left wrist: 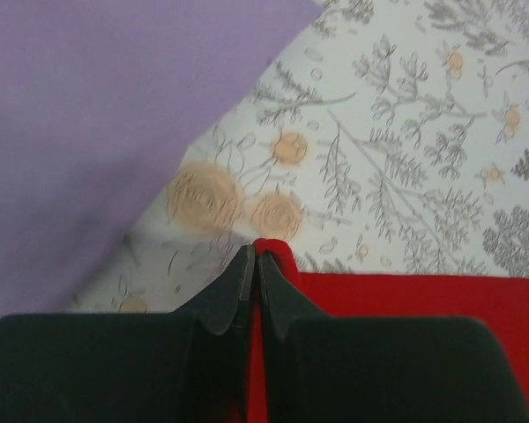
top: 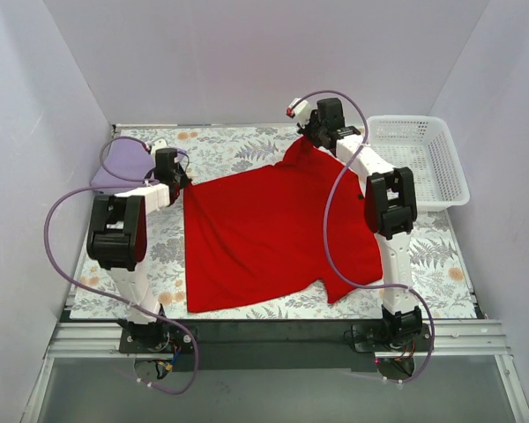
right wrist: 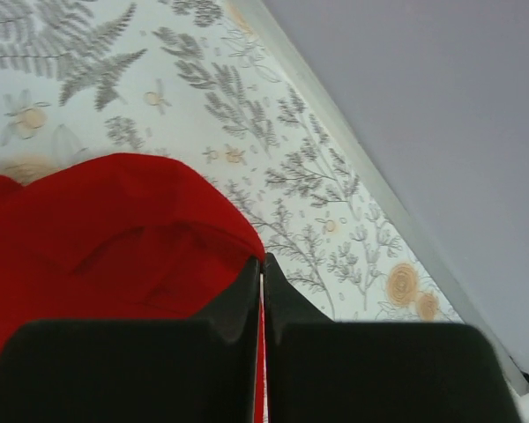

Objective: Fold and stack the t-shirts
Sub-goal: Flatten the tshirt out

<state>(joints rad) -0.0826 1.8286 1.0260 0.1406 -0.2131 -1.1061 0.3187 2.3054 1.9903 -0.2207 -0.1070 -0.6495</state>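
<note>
The red t-shirt (top: 273, 233) lies spread over the middle of the floral cloth, its far right corner lifted. My left gripper (top: 183, 179) is shut on the shirt's far left corner, and red cloth (left wrist: 278, 256) pokes out between the black fingers (left wrist: 234, 291) in the left wrist view. At the back, my right gripper (top: 307, 137) is shut on the raised red edge (right wrist: 132, 229), a strip of red showing between its fingers (right wrist: 286, 304). A folded lavender t-shirt (top: 119, 166) lies at the far left, filling the upper left of the left wrist view (left wrist: 88, 132).
A white lattice basket (top: 419, 163) stands at the far right, beside the right arm. The grey floral-print cloth (top: 238, 145) covers the table. Pale walls close in the left, back and right sides.
</note>
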